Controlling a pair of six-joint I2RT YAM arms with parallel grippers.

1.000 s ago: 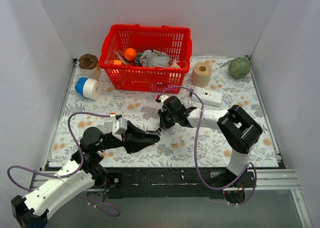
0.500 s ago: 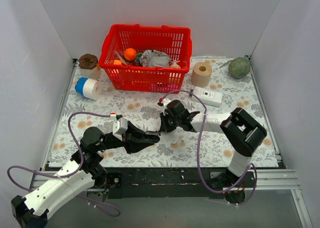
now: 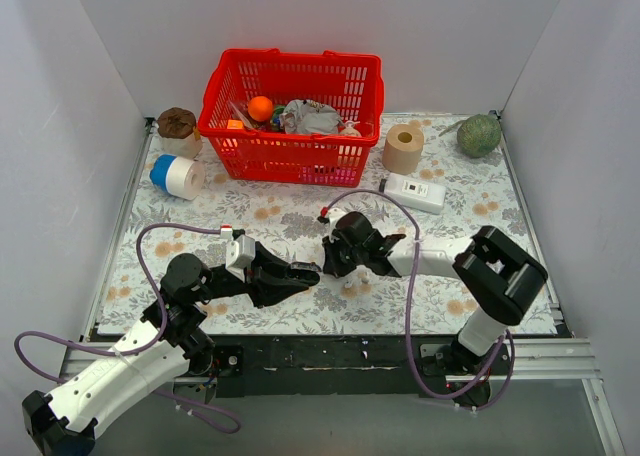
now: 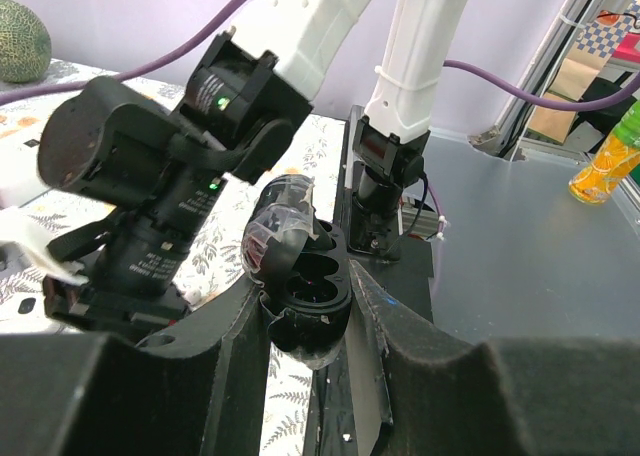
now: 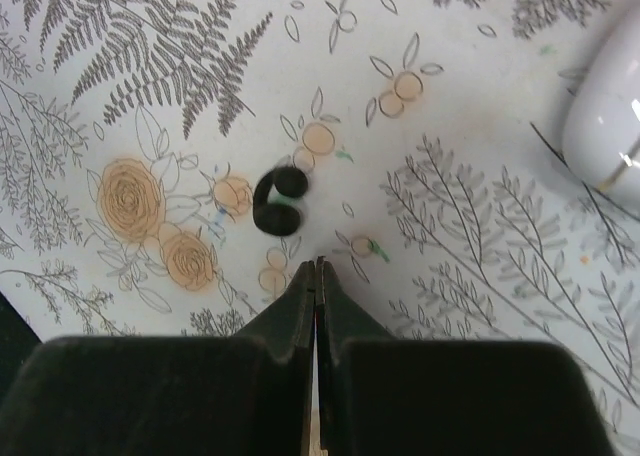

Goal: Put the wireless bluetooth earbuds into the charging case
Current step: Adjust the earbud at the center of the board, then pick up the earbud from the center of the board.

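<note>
My left gripper point(image 4: 305, 298) is shut on a black charging case point(image 4: 312, 276) and holds it off the table with the lid open. Two empty wells show in the case. In the top view that gripper point(image 3: 303, 273) sits left of centre, near the front. My right gripper point(image 5: 316, 264) is shut and empty, just above the floral cloth. A black earbud point(image 5: 279, 200) lies on the cloth a short way beyond its tips, slightly left. In the top view the right gripper point(image 3: 330, 265) is close to the case, and the earbud is hidden there.
A white rounded end shows right of the right gripper; it belongs to the white device at the back in the top view. At the back stand a red basket point(image 3: 293, 111), a tape roll point(image 3: 178, 176), a brown roll point(image 3: 403, 148), a white device point(image 3: 415, 192) and a green melon point(image 3: 479, 134).
The right arm has swung its wrist toward the near edge and closer to the held case, staying shut. The left arm and the case have not moved.
</note>
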